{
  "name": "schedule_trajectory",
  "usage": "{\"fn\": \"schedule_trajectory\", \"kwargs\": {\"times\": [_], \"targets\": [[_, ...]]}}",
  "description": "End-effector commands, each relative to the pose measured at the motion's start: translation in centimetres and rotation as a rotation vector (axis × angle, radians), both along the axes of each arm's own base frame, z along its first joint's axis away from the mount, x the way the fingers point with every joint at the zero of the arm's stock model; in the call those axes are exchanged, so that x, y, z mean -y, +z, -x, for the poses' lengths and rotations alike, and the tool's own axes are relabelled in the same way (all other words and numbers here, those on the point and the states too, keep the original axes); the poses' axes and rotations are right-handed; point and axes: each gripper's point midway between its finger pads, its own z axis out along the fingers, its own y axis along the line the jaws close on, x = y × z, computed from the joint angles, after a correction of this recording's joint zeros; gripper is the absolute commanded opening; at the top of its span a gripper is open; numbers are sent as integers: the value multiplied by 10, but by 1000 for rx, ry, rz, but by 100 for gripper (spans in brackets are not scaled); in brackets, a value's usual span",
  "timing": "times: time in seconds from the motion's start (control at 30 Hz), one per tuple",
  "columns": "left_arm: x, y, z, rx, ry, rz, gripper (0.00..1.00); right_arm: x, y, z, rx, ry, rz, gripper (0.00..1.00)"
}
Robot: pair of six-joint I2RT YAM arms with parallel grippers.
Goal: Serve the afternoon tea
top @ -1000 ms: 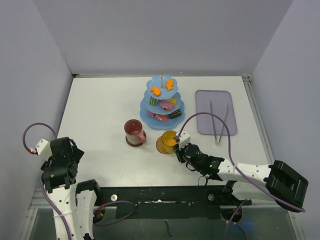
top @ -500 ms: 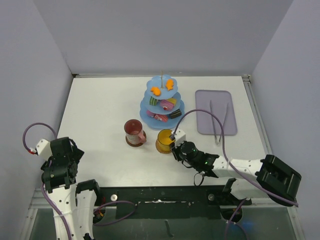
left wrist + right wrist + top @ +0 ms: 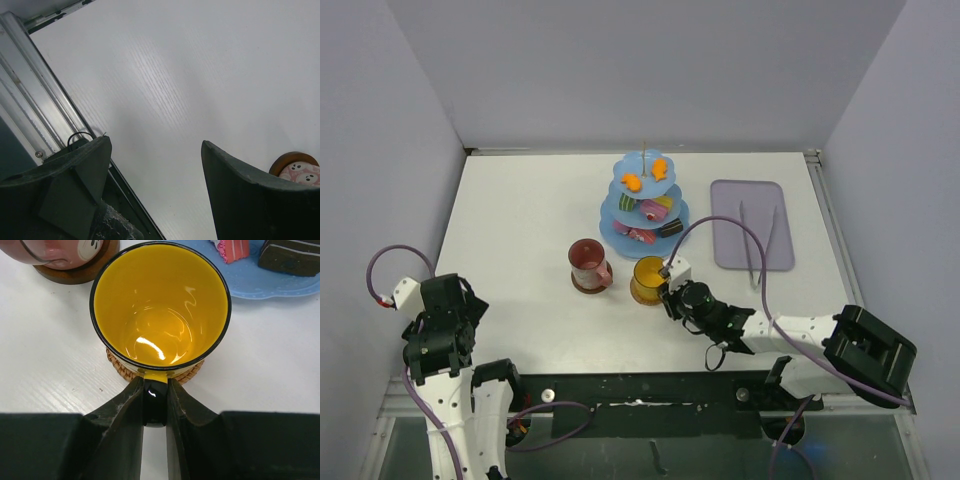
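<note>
The white counter (image 3: 520, 220) filled the middle of the top view. The light-blue three-tier stand (image 3: 608, 213) was found above its middle, with the toy cakes (image 3: 631, 182) laid on all its tiers. The lilac tray (image 3: 752, 200) with the tongs (image 3: 757, 245) was seen to the right of the stand, apart from both arms.

The right arm was stretched further toward the left of the frame than one second before. With it the yellow mug (image 3: 648, 277) had been brought a little leftward, nearer to the dark-red mug (image 3: 588, 263). That mug stood on its own coaster (image 3: 592, 287) left of centre.

In the right wrist view the right claw (image 3: 155, 402) was seen pressed shut on the handle of the yellow mug. The mug sat upright and empty on the woven coaster (image 3: 117, 369), just below the stand's bottom tier. Whether this coaster had been shifted with the mug could not be told. From this it was judged that both mugs were set out and that only the release was left. The left claw (image 3: 156, 150) was held wide open at the lower left, with nothing in it.
</note>
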Motion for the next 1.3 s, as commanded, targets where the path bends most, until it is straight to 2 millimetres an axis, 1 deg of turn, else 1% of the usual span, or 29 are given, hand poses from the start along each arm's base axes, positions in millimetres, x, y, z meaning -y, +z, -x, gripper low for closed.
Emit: {"fn": "schedule_trajectory", "kwargs": {"times": [0.0,0.1,0.17,0.23,0.33,0.43,0.53,0.63,0.73,0.8,0.87,0.9,0.93,1.03,1.07,1.13,1.2,1.27], "targets": [[-3,6,-10,40,-5,-12,70,14,3,-16,42,-73,31,0],[-3,6,-11,42,-6,-14,70,13,4,-19,38,-79,20,0],[-3,6,-10,42,-7,-13,70,7,5,-17,28,-39,1,0],[-3,6,-10,42,-5,-13,70,5,8,-16,32,-24,-6,3],[-3,6,-10,46,-6,-12,70,5,17,-16,46,-18,-23,14],[-2,6,-11,43,-7,-11,70,3,29,-16,60,-15,-48,31],[-2,5,-12,36,-12,-8,70,4,43,-19,80,-31,-67,46],[-2,6,-13,37,-14,-9,70,6,59,-23,107,-55,-91,56],[1,16,-22,87,-32,5,71,8,76,-26,123,-83,-111,61],[3,24,-32,125,-58,9,71,16,89,-29,131,-142,-135,65],[2,34,-38,141,-67,0,72,30,97,-32,132,-234,-165,69],[0,38,-41,141,-67,-6,73,38,107,-32,130,-287,-195,70],[-1,43,-44,144,-70,-16,73,47,110,-33,125,-339,-203,71],[-5,60,-57,176,-79,-35,75,66,130,-32,138,-427,-243,73],[-6,64,-62,188,-84,-37,75,72,135,-33,141,-464,-253,76],[-6,71,-71,216,-93,-39,76,82,144,-33,147,-516,-270,80],[-6,77,-78,238,-98,-40,77,89,153,-34,156,-555,-273,83],[-6,81,-85,258,-100,-34,77,99,167,-37,173,-628,-299,89]]}}
